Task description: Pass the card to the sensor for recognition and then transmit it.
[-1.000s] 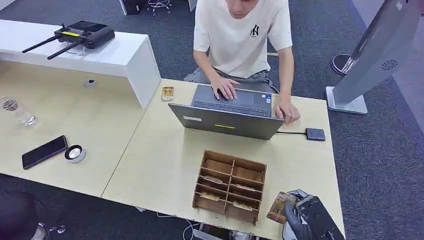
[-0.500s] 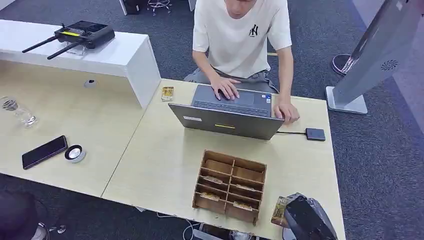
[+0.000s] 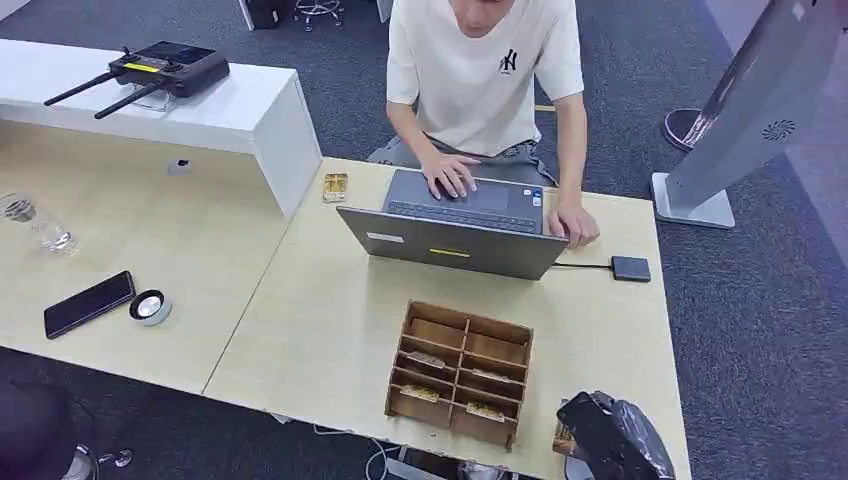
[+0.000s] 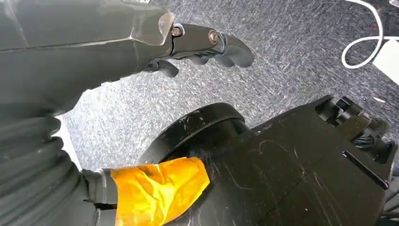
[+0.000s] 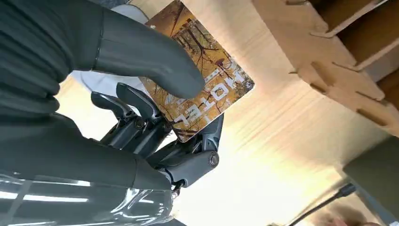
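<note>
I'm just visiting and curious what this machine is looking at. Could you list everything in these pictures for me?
Card: one, orange-brown, printed MOTEL, held in the right hand.
Sensor: one, small dark pad, cabled, beside the laptop.
Wooden organiser: one, brown, compartments with a few cards, near table edge.
Laptop: one, grey, open, facing the person.
Loose card: one, yellowish, left of the laptop.
Phone: one, black, on the left desk.
Round gadget: one, white and black, beside the phone.
Glass: one, clear, far left.
Antenna device: one, black, on the white counter.
Person: one, white T-shirt, typing.
Right hand: dark, pinching the card.
Left hand: dark, fingers curled, above carpet.
</note>
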Tool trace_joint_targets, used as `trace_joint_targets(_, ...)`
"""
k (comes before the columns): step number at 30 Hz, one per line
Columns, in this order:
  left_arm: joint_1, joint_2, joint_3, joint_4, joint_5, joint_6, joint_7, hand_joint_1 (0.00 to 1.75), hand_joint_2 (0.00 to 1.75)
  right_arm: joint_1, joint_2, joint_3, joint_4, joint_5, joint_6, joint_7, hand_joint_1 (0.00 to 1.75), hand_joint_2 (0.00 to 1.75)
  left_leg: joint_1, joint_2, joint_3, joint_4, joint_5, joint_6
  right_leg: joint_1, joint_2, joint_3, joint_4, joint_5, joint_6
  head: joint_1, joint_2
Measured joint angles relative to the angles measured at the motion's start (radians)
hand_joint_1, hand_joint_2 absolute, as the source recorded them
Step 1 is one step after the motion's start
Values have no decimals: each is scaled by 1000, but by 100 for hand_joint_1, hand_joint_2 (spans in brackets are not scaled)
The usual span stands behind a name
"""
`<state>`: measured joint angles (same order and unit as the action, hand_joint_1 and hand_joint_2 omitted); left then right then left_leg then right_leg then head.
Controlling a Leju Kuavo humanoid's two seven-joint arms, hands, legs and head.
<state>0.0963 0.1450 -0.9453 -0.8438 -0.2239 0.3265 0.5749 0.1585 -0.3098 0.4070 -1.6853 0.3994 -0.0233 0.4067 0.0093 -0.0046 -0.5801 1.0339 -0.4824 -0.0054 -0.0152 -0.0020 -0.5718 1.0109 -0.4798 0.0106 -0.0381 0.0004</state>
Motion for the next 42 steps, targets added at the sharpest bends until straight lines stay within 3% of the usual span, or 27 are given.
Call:
trace_joint_targets(20, -30, 6, -49, 11, -12, -19, 13, 0, 175, -4, 6, -54, 92, 46, 39, 20, 175, 175, 0, 0, 0, 0, 0, 0, 0, 0, 0, 0, 0, 0, 0, 0)
trace_joint_targets(28, -47, 20, -55, 2, -34, -69, 92, 0, 175, -14, 19, -66, 117, 51, 53, 20, 175, 175, 0, 0, 0, 0, 0, 0, 0, 0, 0, 0, 0, 0, 0, 0)
trace_joint_targets(42, -46, 29, -55, -6, -72, -85, 95, 0, 175, -15, 28, -78, 120, 61, 66, 20, 175, 175, 0, 0, 0, 0, 0, 0, 0, 0, 0, 0, 0, 0, 0, 0)
